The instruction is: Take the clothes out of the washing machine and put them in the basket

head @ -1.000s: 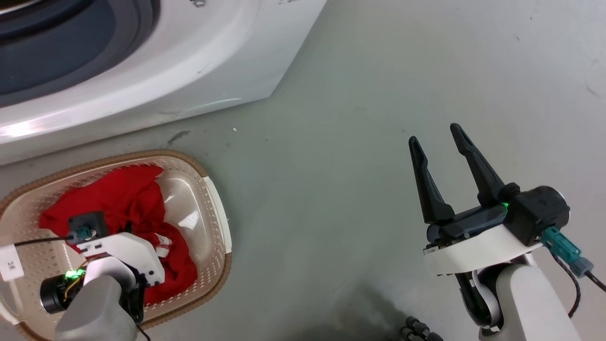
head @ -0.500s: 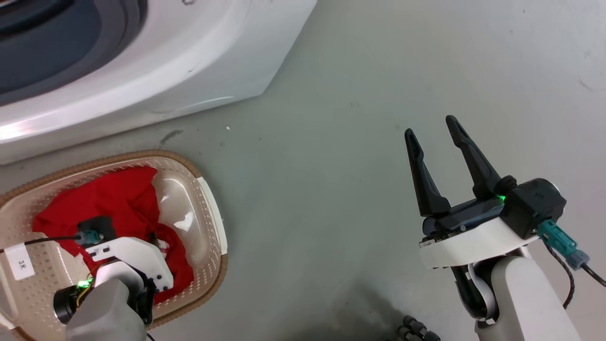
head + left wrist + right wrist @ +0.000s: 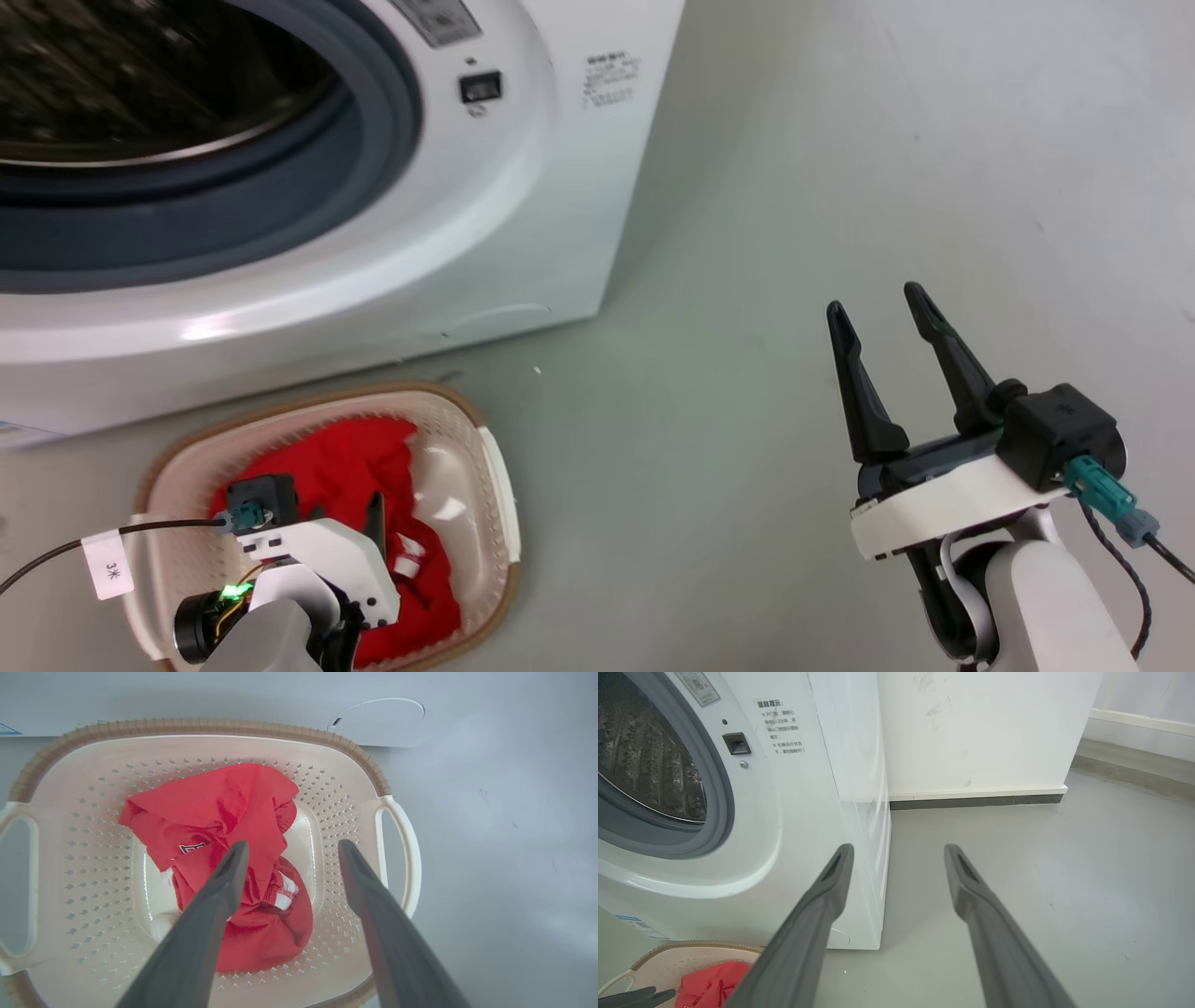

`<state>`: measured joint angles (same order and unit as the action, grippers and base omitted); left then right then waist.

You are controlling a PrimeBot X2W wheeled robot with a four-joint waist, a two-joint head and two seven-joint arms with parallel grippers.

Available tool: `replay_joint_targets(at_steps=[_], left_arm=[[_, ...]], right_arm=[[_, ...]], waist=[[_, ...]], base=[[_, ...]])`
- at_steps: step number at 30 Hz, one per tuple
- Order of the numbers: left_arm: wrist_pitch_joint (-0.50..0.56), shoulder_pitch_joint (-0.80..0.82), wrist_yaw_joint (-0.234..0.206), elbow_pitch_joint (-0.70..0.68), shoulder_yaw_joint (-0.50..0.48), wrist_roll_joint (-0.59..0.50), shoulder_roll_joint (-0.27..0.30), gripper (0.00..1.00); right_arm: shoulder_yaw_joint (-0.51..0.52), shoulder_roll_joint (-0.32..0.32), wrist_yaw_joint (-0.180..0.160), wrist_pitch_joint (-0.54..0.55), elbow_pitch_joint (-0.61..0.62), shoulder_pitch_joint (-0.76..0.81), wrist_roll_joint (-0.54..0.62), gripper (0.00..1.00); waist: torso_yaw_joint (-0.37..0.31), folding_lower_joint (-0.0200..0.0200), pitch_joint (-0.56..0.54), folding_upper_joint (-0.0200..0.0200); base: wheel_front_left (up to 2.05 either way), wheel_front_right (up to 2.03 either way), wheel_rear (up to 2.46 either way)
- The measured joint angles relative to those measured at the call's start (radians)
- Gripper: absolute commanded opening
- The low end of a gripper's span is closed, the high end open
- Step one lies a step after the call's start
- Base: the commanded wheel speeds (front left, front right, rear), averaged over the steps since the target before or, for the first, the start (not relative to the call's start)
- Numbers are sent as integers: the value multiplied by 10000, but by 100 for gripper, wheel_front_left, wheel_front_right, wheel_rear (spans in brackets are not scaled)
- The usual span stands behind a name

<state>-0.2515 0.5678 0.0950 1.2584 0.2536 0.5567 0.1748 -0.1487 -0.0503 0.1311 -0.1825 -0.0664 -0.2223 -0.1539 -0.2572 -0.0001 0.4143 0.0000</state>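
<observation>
Left claw (image 3: 292, 851) hangs open over the clothes (image 3: 224, 812) in the basket (image 3: 84, 826), right claw (image 3: 878, 303) open too; I judge unloading done unless the washing machine (image 3: 523, 233) hides more.

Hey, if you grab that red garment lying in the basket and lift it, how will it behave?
The red garment lies crumpled in folds, so it will probably hang limp and drape rather than hold its shape. It looks thin, so it is likely light for its size. The holes in the basket might catch loose fabric.
</observation>
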Motion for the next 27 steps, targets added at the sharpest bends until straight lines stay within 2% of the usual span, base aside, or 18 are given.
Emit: replay_joint_targets(at_steps=[4, 9, 21, 27], left_arm=[[-86, -144, 13, -550, -29, -98, 12, 100], [-100, -617, -263, -2313, -399, -433, 44, 100], [-115, -2510, -1047, -7538, -1457, -1950, -221, 100], [-115, -3256, -1524, -9996, -1574, -2834, -42, 100]], right_arm=[[90, 0, 0, 198, 75, 258, 98, 100], [228, -2, 0, 433, 232, 594, 178, 100], [650, -4, 0, 890, 708, 1628, 332, 100], [953, -4, 0, 1197, 978, 2032, 635, 100]], waist=[[395, 0, -764, 0], [901, -1, -1522, 0], [1705, -2, -2794, 0], [2110, -1, -3159, 0]], base=[[0, 0, 0], [0, 0, 0], [0, 0, 0], [0, 0, 0]])
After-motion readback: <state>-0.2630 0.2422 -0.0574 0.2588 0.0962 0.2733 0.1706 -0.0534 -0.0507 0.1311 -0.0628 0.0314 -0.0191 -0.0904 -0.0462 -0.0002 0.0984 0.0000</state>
